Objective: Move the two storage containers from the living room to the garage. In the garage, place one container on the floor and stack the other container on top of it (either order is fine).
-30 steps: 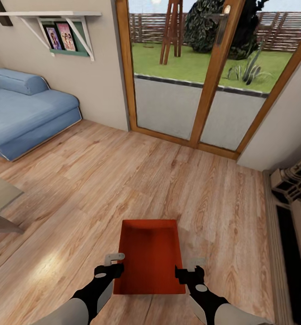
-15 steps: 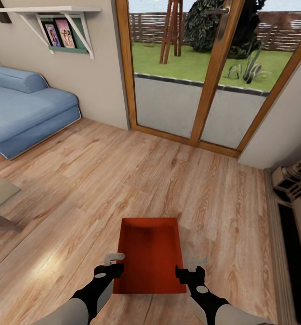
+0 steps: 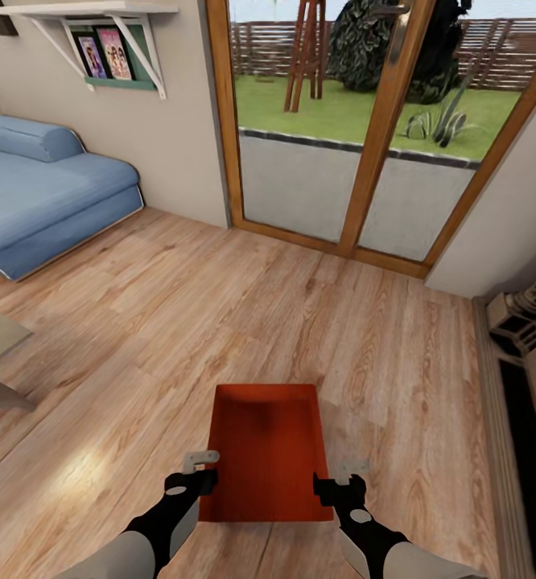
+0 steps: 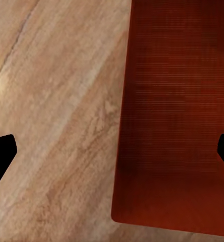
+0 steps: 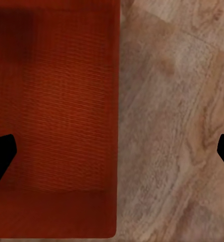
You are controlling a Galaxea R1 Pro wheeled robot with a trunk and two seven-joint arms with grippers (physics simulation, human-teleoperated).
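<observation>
Early stage: I reach down for one bin [image 3: 268, 450] on living-room wood floor [image 3: 220, 305]
L gripper [image 3: 194, 472] & R gripper [image 3: 342, 478] spread astride its side walls; garage, stacking still ahead

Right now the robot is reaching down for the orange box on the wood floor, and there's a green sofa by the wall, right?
Almost. The sofa is blue, not green, as the head view shows. The rest fits: the orange box sits beneath the open left gripper and right gripper, on the wood floor.
</observation>
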